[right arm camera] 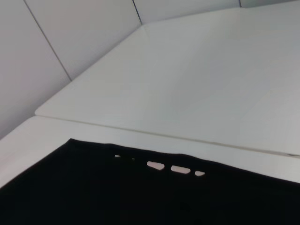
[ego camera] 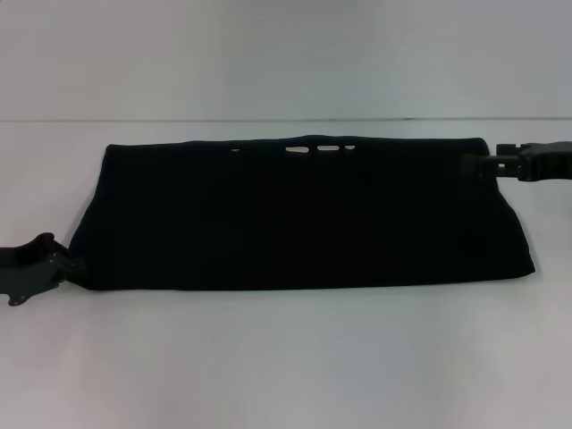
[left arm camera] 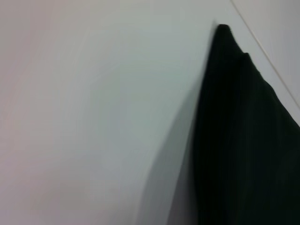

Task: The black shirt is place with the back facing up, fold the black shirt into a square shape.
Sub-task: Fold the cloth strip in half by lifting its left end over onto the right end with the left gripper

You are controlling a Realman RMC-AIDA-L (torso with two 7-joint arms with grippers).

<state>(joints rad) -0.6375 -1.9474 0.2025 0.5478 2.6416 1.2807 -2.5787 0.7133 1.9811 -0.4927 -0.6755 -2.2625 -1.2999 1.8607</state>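
Observation:
The black shirt (ego camera: pixel 304 214) lies flat on the white table as a wide folded band, with small light gaps along its far edge (ego camera: pixel 326 147). My left gripper (ego camera: pixel 61 259) sits low at the band's near left corner, touching or almost touching the cloth. At the band's far right corner my right gripper (ego camera: pixel 471 166) reaches in from the right. The left wrist view shows one edge of the black shirt (left arm camera: pixel 243 140) lying on the table. The right wrist view shows the black shirt (right arm camera: pixel 140 197) and its far edge.
White table (ego camera: pixel 286 357) extends in front of the shirt and to its sides. A seam or edge (ego camera: pixel 268 121) runs across behind the shirt, with more white surface (right arm camera: pixel 197 84) beyond it.

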